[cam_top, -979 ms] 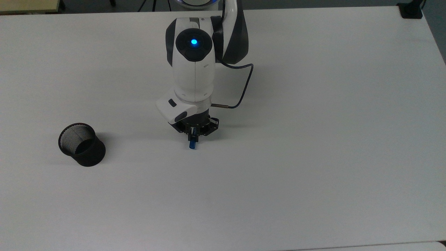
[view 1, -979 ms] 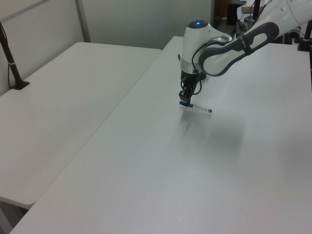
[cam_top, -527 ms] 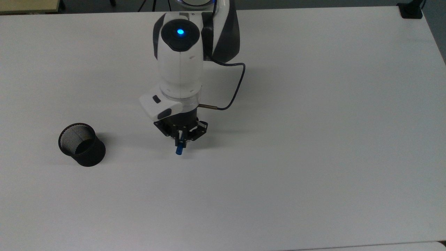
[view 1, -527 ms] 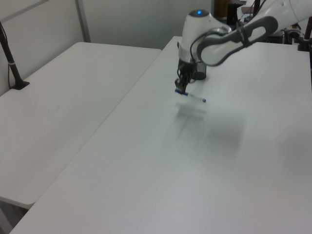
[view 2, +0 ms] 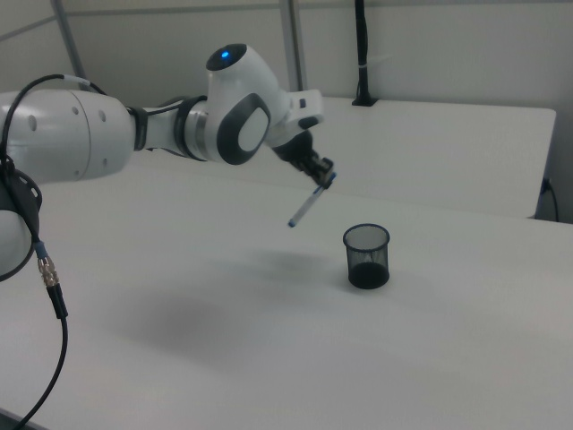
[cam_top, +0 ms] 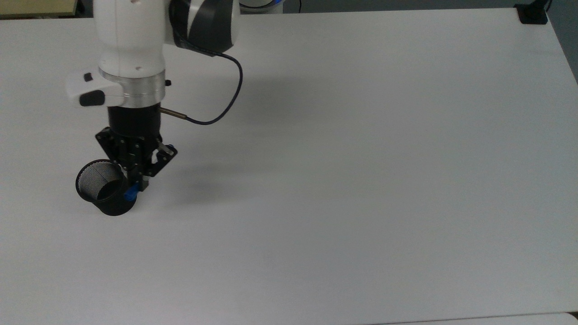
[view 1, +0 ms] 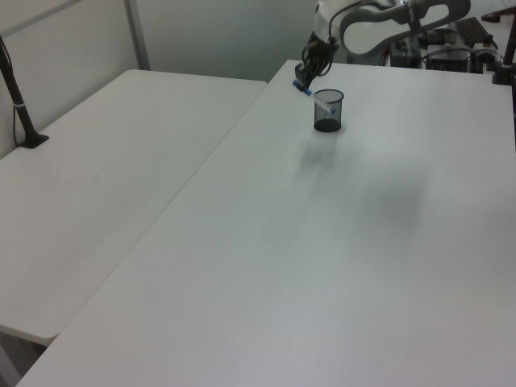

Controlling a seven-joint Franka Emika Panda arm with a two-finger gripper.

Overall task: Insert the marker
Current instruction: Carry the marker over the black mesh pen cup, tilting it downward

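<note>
In the top view the white and grey robot arm reaches down along the white worktop's (cam_top: 361, 180) left edge, its black two-finger gripper (cam_top: 135, 183) pointing down beside the rim of the black mesh cup (cam_top: 106, 187). The fingers are clamped on the slim white-barrelled marker with blue ends (cam_top: 130, 194), whose blue tip peeks out just beside the cup's rim. The cup looks empty.

In the left view the gripper (view 1: 305, 75) hangs near the worktop's (view 1: 322, 242) far edge, marker (view 1: 304, 86) tilted in the air, just beside the cup (view 1: 328, 110).

In the right view the gripper (view 2: 320, 175) grips the marker (view 2: 306, 204) by its upper end (barrel slanting downward), well above the worktop (view 2: 269, 340) and apart from the upright cup (view 2: 367, 255).
</note>
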